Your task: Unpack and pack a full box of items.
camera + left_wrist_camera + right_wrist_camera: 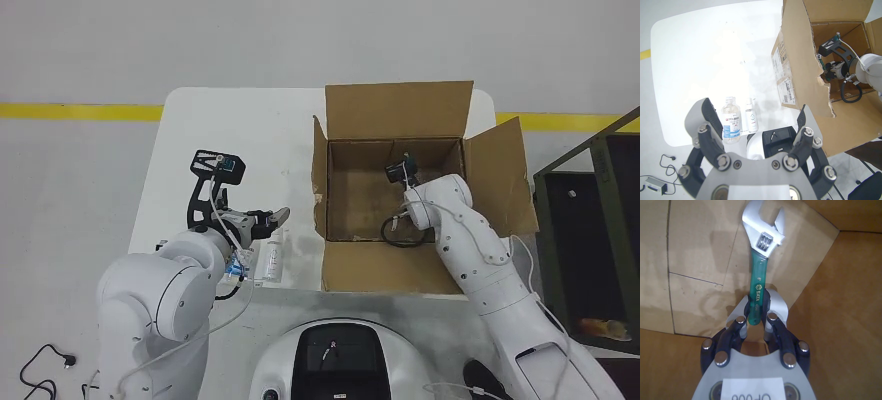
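**Desk:** Where does it stand?

**Me:** The box (398, 108) sits open on the table (240, 130), flaps out. My right gripper (757, 306) is down inside it, pinching the wrench (758, 275) low on its green handle, with the steel head pointing toward the box floor. My left gripper (755, 111) hangs spread wide and empty over the near table edge, close to the larger bottle (731, 121) and the spray bottle (752, 117).

**Desk:** Coming out or going in?

**Me:** I can't be sure. With bottles outside and cardboard floor showing under the wrench, I'd guess packing.

**Desk:** How will you play it?

**Me:** Box first. The wall nearest my left arm is torn and ragged, so after letting go I'd raise straight up and clear the rim before any sideways travel. Then the tool. I'm gripping near the handle's end, so the heavy head may swing or slip, and I'd keep the wrist slow with no twisting. I'd set it down on the box floor and let go.

**Desk:** Count?

**Me:** One table, one box, two grippers, two bottles side by side, one wrench.
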{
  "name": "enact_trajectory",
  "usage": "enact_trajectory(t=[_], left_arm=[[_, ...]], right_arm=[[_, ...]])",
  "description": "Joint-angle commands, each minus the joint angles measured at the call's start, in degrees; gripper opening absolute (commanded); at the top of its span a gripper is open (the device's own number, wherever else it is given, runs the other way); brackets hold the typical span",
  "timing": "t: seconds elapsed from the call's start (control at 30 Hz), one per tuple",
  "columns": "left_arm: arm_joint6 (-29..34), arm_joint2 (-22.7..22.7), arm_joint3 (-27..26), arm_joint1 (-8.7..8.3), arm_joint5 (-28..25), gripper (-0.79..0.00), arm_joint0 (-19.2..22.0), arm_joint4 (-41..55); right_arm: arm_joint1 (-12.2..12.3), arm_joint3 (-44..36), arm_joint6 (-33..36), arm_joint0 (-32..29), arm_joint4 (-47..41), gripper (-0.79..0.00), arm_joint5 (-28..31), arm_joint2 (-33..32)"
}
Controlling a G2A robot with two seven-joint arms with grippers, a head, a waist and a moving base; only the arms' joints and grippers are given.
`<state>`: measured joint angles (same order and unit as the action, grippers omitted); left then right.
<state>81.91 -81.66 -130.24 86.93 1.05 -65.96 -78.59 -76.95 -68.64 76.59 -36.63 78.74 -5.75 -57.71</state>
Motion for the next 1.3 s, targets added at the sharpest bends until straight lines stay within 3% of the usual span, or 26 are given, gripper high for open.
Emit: enact_trajectory(t=[0.0,0.63,0.8,0.87,0.93,1.07,1.1,1.17,1.23,1.27], left_arm=[[0.00,0.00,0.00,0.00,0.00,0.000,0.00,0.00],[0.00,0.00,0.00,0.00,0.00,0.000,0.00,0.00],[0.00,0.00,0.00,0.00,0.00,0.000,0.00,0.00],[0.00,0.00,0.00,0.00,0.00,0.000,0.00,0.00],[0.00,0.00,0.00,0.00,0.00,0.000,0.00,0.00],[0.00,0.00,0.00,0.00,0.00,0.000,0.00,0.00],[0.00,0.00,0.00,0.00,0.00,0.000,0.00,0.00],[0.00,0.00,0.00,0.00,0.00,0.000,0.00,0.00],[0.00,0.00,0.00,0.00,0.00,0.000,0.00,0.00],[0.00,0.00,0.00,0.00,0.00,0.000,0.00,0.00]], right_arm=[[-0.01,-1.04,-0.16,-0.17,-0.69,-0.785,0.29,-0.59],[0.41,-14.44,-0.75,-5.55,-1.20,-0.785,6.22,-2.41],[0.59,-13.71,-1.78,-6.49,-0.33,-0.570,5.86,-3.67],[0.74,-12.66,-2.39,-6.10,-0.12,-0.545,6.44,-4.69],[0.92,-11.15,-2.75,-5.29,0.38,-0.446,8.83,-5.24],[1.12,-7.63,-3.13,-3.34,-0.31,-0.419,13.84,-6.07],[1.14,-6.89,-3.22,-2.94,-0.45,-0.379,14.76,-6.12],[1.12,-5.76,-3.50,-2.29,-0.86,-0.157,16.55,-5.94],[1.03,-4.99,-3.99,-1.84,-1.13,-0.175,16.89,-5.74],[0.96,-4.65,-4.33,-1.72,-1.55,-0.252,17.12,-5.60]])
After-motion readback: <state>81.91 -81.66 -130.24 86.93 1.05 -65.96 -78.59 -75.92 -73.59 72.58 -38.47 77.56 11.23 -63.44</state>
